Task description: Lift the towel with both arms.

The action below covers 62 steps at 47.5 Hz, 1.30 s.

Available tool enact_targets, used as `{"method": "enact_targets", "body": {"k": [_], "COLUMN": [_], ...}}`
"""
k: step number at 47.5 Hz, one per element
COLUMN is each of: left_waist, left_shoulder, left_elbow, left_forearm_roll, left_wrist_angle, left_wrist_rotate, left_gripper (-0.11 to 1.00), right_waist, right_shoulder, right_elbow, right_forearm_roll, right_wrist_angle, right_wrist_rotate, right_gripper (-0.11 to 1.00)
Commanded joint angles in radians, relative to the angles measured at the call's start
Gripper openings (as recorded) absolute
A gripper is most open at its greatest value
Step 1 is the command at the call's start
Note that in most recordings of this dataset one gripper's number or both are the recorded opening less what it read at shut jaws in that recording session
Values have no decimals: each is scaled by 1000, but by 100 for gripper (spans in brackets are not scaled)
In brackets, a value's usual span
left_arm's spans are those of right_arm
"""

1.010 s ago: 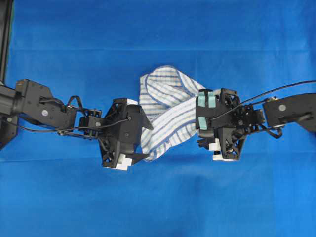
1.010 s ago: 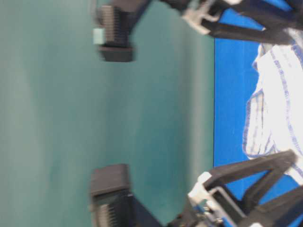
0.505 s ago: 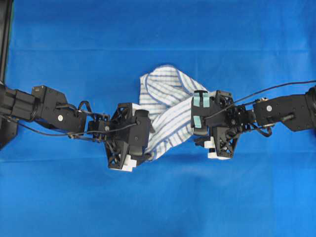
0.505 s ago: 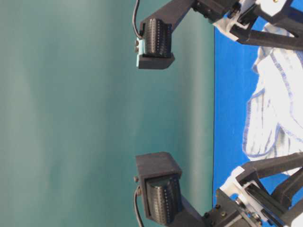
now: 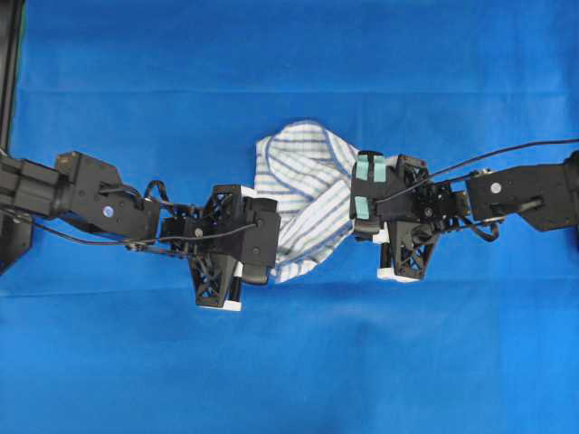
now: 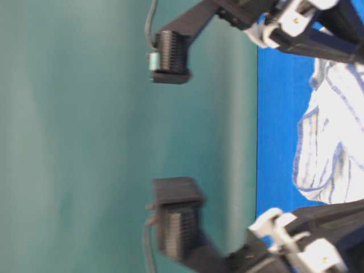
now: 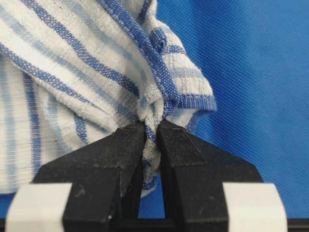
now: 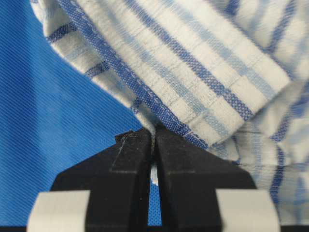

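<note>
We see the soft white towel with thin blue and grey stripes lying crumpled on the blue-sheeted worktop, strung between the two arms. The left gripper has its black wedge jaws pinched on a hemmed fold; the right gripper likewise nips the opposite edge. Both holds look shallow, near the jaw tips.

L gripper & R gripper both clamped tight

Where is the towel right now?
In the overhead view the towel lies mid-frame on the blue sheet, pinched between the left gripper and right gripper.
</note>
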Motion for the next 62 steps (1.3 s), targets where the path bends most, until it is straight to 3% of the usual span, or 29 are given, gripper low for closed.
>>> {"method": "enact_targets", "body": {"k": [1,13,28,44,62], "left_waist": [8,40,120,167,166], "left_shoulder": [-86,-301,-520,-603,-604], "left_elbow": [-28,-67,-149,-330,-552], "left_forearm_roll": [-3,-2,-2,3,5], "left_wrist_angle": [41,219,379,598,746], "left_wrist_rotate": [0,0,5,11,69], "left_gripper": [5,5,5,5,5], "right_waist": [5,2,-14,-25,-25], "right_shoulder": [-80,-276,-416,-462,-468], "right_elbow": [-29,-114,-285,-479,-658], "right_forearm_roll": [8,2,-31,-124,-156], "right_wrist_angle": [14,176,396,545,646], "right_wrist_rotate": [2,-12,-18,-23,-38], "right_gripper": [2,2,2,2,2]}}
